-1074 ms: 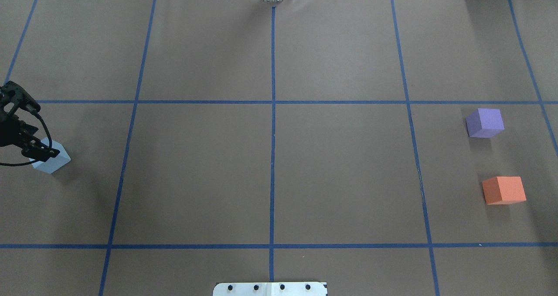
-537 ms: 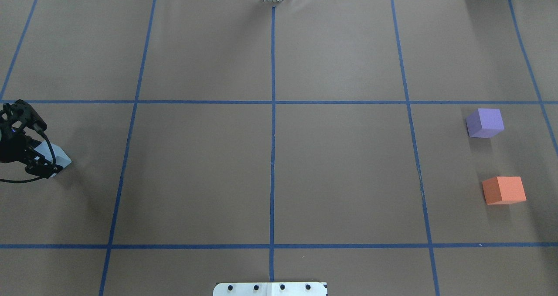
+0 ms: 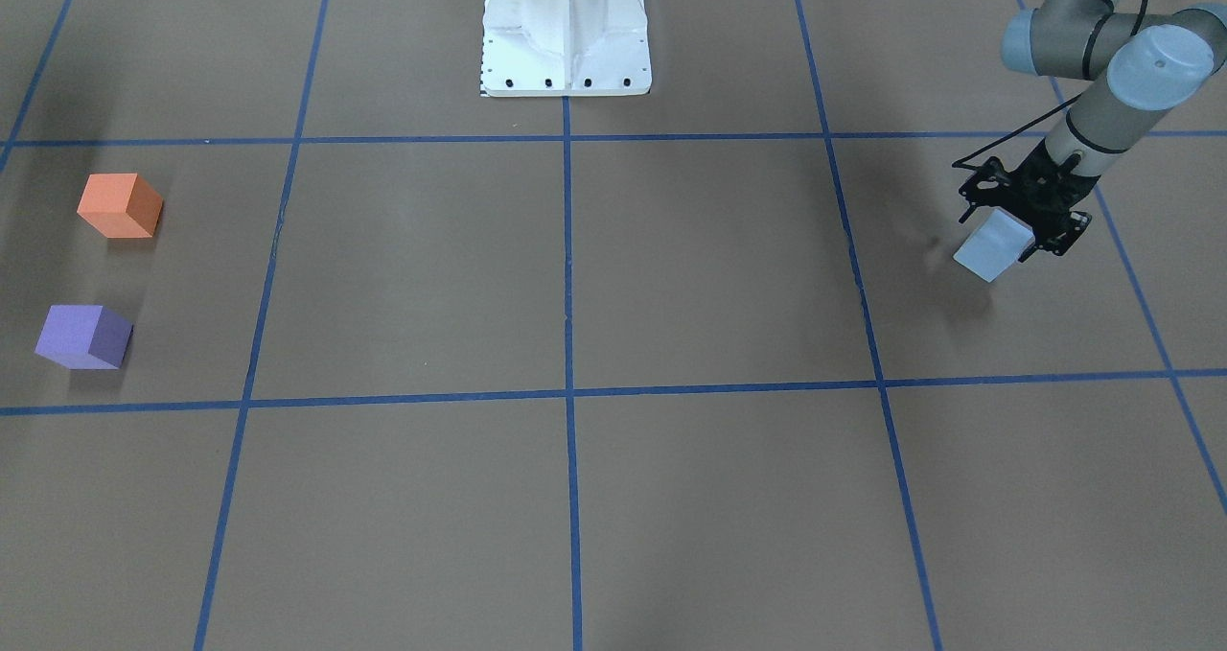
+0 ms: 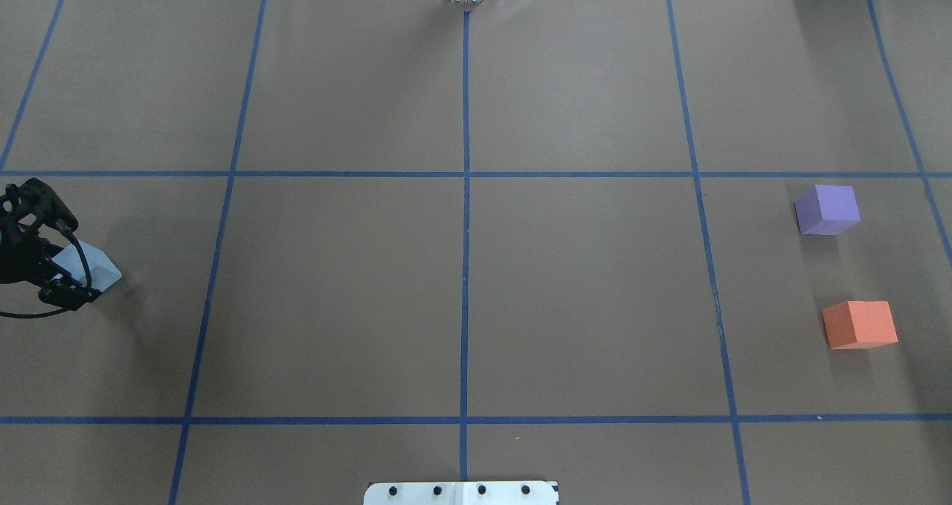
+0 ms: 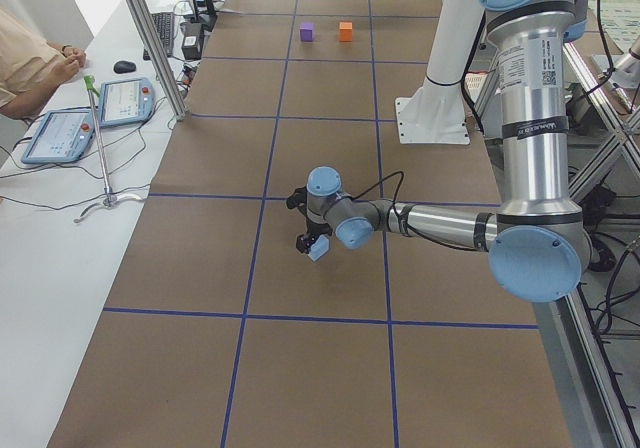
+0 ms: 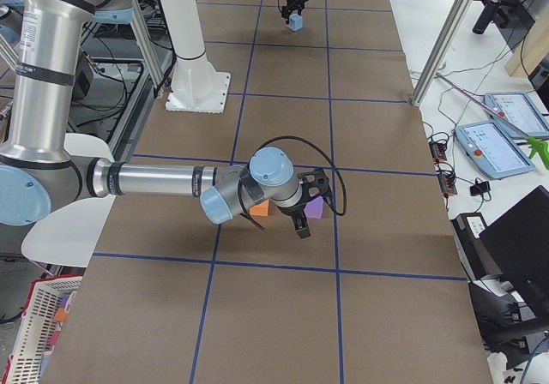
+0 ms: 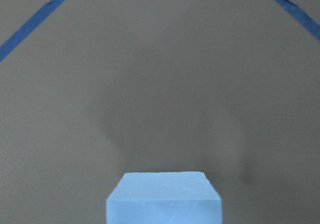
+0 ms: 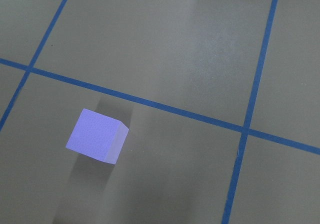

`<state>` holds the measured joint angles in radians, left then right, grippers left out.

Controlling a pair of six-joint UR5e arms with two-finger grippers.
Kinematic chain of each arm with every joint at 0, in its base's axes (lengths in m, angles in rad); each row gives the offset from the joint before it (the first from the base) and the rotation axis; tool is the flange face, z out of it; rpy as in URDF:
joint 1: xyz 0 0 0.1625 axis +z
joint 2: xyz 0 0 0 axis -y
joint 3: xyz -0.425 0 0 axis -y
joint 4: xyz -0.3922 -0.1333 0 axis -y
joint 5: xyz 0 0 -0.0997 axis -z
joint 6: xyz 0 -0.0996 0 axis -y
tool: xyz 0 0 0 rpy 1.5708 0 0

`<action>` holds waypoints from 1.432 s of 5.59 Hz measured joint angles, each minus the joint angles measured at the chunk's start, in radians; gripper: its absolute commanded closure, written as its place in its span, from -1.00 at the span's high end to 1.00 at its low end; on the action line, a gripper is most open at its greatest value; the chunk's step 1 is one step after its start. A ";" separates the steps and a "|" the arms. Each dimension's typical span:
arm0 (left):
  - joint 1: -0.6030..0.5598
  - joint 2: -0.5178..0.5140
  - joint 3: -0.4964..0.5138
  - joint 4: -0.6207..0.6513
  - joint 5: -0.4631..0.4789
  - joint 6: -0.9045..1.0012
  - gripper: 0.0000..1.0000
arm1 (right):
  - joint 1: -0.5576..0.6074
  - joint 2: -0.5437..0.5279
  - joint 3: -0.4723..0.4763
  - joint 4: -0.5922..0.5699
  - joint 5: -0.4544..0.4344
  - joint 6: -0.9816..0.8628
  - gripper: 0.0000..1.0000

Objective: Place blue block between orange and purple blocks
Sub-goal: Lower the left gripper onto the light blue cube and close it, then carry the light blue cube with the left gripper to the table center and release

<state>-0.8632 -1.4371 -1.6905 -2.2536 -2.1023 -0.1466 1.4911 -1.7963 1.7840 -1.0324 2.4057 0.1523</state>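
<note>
Seeing my left hand [image 3: 1016, 223] starting to close around the light blue foam cube [image 4: 93, 268] at the far left edge of the overhead view, mid-height. In the front-facing view, right side of frame, the cube sits tilted between the fingers, with its shadow on the brown paper-covered counter [image 4: 580, 289] beside it. Left wrist view: cube at bottom centre, counter behind it. At the right of the overhead view are the purple foam cube [image 4: 827, 209] and the orange foam cube [image 4: 860, 324], purple above orange with a gap between them. Both are well apart from the blue one. My right hand [image 6: 300, 226] shows in the right-side view, centre of frame, over those two cubes. It's spread wide open. Right wrist view has the purple cube lower left.
</note>
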 measured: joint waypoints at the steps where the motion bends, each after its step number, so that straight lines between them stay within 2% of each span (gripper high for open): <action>1: 0.000 -0.003 0.006 0.001 -0.006 -0.005 -0.99 | 0.000 0.000 0.000 0.000 0.000 0.000 1.00; 3: -0.001 -0.016 -0.011 -0.002 -0.005 -0.100 -1.00 | 0.000 0.000 0.000 0.000 0.001 0.000 1.00; 4: -0.001 -0.042 -0.056 0.031 -0.021 -0.217 -1.00 | 0.000 0.000 0.000 0.000 0.001 0.000 1.00; 5: 0.000 -0.121 -0.116 0.137 -0.050 -0.364 -1.00 | 0.000 0.000 0.000 0.000 0.001 0.001 1.00; 6: 0.016 -0.250 -0.152 0.301 -0.067 -0.493 -1.00 | 0.000 0.001 0.000 0.000 0.001 0.001 1.00; 8: 0.124 -0.557 -0.128 0.594 -0.061 -0.725 -0.84 | 0.000 0.002 0.000 0.000 0.001 0.001 1.00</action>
<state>-0.7395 -1.9937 -1.8181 -1.6596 -2.1628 -0.8720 1.4910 -1.7943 1.7837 -1.0328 2.4068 0.1534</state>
